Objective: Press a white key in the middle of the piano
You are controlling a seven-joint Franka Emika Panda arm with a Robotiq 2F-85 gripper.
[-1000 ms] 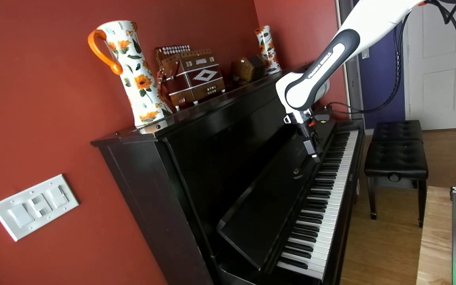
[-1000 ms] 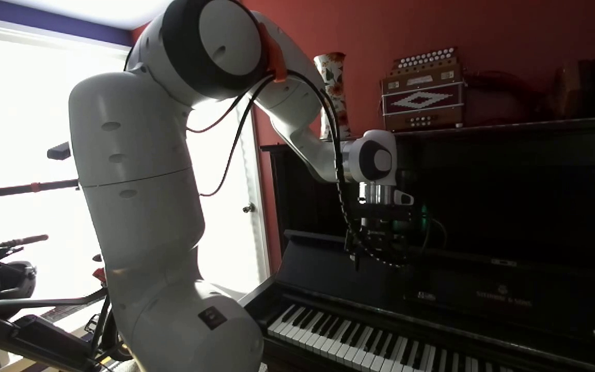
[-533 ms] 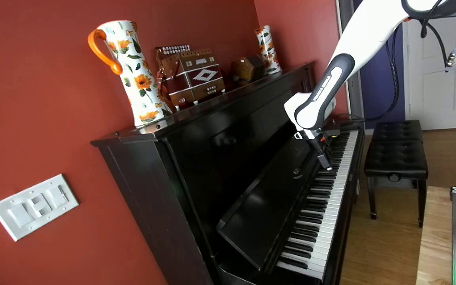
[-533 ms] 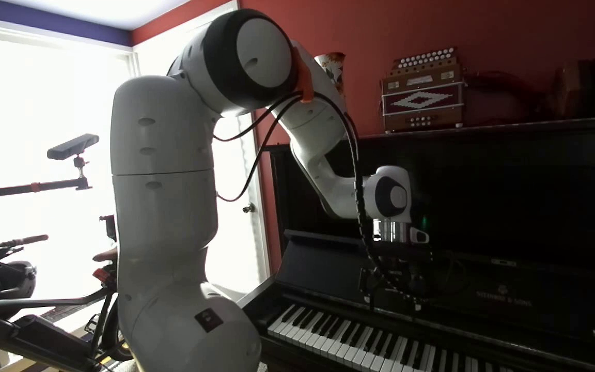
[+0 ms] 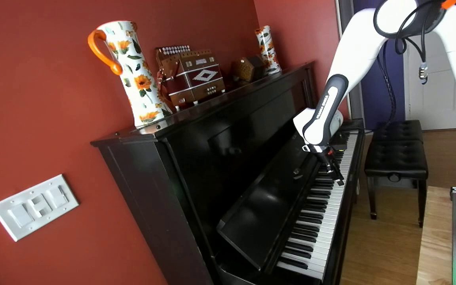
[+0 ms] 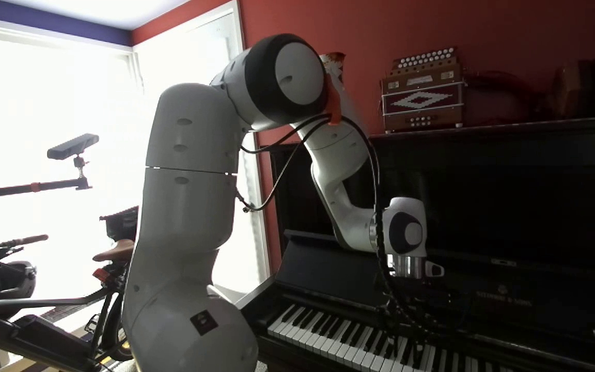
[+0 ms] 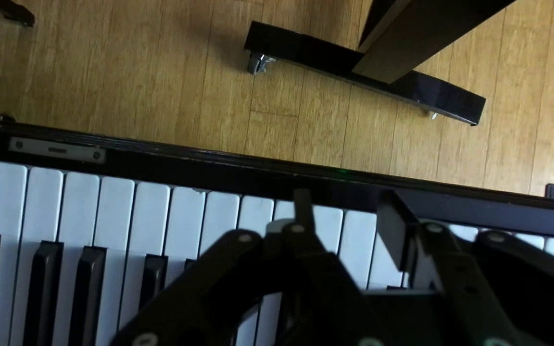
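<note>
A plain red painted wall [image 5: 34, 118] showed in both exterior views, and a flat white rectangular switch plate [image 5: 34, 208] was on it. Past the red was a smooth purple wall [image 5: 376, 99], and beside that a tall white panelled door [image 5: 430, 101]. A shiny black padded bench [image 5: 396, 158] stood on the brown wooden floor [image 5: 374, 241]. In the wrist view the floor's long boards [image 7: 185, 81] lay side by side. A big white-framed pane [image 6: 24, 98] glowed too bright to see through, below a purple strip [image 6: 55, 21] and a pale ceiling [image 6: 137, 13].
</note>
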